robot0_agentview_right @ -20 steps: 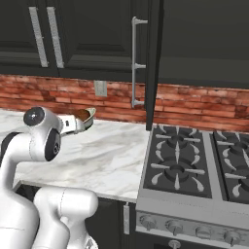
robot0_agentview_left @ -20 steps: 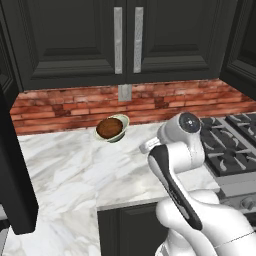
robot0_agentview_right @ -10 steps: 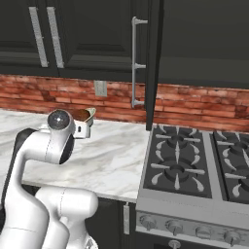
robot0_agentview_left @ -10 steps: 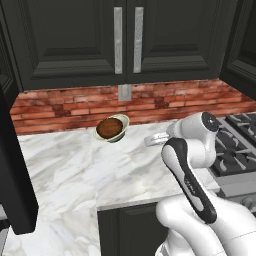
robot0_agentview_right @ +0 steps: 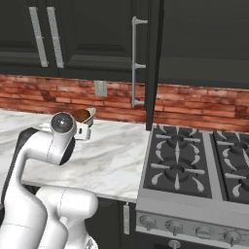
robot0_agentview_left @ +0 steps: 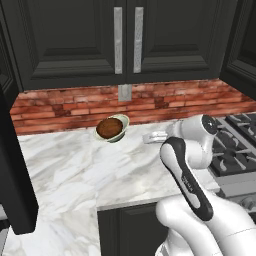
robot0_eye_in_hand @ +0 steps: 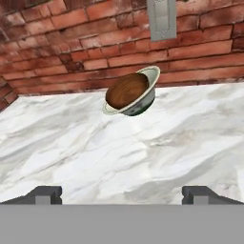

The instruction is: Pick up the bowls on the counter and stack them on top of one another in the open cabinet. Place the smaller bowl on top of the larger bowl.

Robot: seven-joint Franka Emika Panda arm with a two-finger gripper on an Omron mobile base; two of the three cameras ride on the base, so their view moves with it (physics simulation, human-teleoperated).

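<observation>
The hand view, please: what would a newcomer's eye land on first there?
Probably the smaller bowl, reddish-brown, sitting inside the tilted larger bowl on the counter, close to the brick wall. Next, the end effector: its two dark tips stand wide apart, short of the bowls, holding nothing.

Ahead of the gripper (robot0_eye_in_hand: 122,194), whose finger tips are dark grey, the smaller bowl (robot0_eye_in_hand: 126,90) is glossy reddish-brown with a wood grain, and the larger bowl (robot0_eye_in_hand: 151,76) is cream-white with a green underside. Beneath the gripper the counter (robot0_eye_in_hand: 95,152) is white marble with grey veins. Beyond the bowls the wall (robot0_eye_in_hand: 71,43) is red-brown brick with a grey outlet plate (robot0_eye_in_hand: 162,19).
</observation>
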